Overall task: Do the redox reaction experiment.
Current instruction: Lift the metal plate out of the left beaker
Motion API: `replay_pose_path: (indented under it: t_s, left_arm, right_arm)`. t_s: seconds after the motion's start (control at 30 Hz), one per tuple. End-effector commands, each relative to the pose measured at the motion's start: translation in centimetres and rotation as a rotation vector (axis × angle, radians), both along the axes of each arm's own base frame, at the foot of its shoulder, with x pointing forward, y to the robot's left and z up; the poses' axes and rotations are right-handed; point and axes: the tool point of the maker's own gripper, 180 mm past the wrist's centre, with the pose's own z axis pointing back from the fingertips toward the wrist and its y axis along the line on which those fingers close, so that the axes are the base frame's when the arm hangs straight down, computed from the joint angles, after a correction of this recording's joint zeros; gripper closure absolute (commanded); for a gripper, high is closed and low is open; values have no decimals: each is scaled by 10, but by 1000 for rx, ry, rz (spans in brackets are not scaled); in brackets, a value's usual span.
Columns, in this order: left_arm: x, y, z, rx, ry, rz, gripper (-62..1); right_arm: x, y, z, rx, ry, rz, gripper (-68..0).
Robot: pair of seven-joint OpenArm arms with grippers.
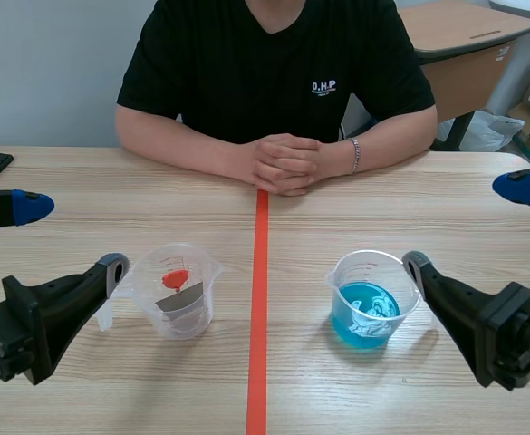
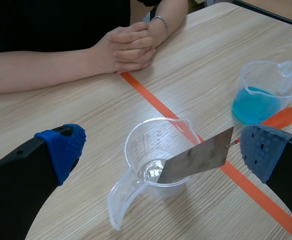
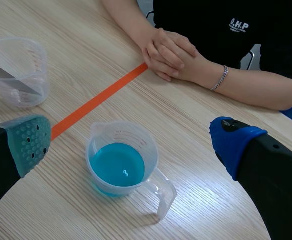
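Hovering open and empty, the left gripper (image 2: 160, 150) is held before the measuring cup (image 2: 136, 145) where the metal strip (image 2: 198, 157) leans, the right gripper (image 3: 131, 141) likewise spread before the blue-liquid cup (image 3: 120, 160) at three o'clock of it; with pickup not yet begun, the blue-liquid cup is judged next to be gripped by the right gripper.

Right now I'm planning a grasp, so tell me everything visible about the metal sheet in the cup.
The metal sheet is a thin, flat, dull grey rectangle. It leans inside the clear plastic measuring cup, lower end on the cup's bottom, upper end jutting past the rim and carrying an orange-red piece. Only the cup seems to touch it.
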Motion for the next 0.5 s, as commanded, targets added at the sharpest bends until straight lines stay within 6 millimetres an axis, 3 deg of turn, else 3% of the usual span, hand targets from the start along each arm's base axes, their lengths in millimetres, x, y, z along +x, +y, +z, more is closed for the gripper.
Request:
replay_pose_path:
  t_s: [0.0, 0.27, 0.47]
  left_arm:
    - [2, -3, 9, -8, -27, -9, -623]
    - [-6, 10, -2, 62, 0, 5, -623]
    - [-14, 45, -21, 159, 49, 156, -623]
  right_arm:
    - [1, 3, 9, 11, -26, 14, -679]
    - [0, 10, 11, 4, -35, 59, -679]
    - [2, 17, 12, -21, -53, 102, -679]
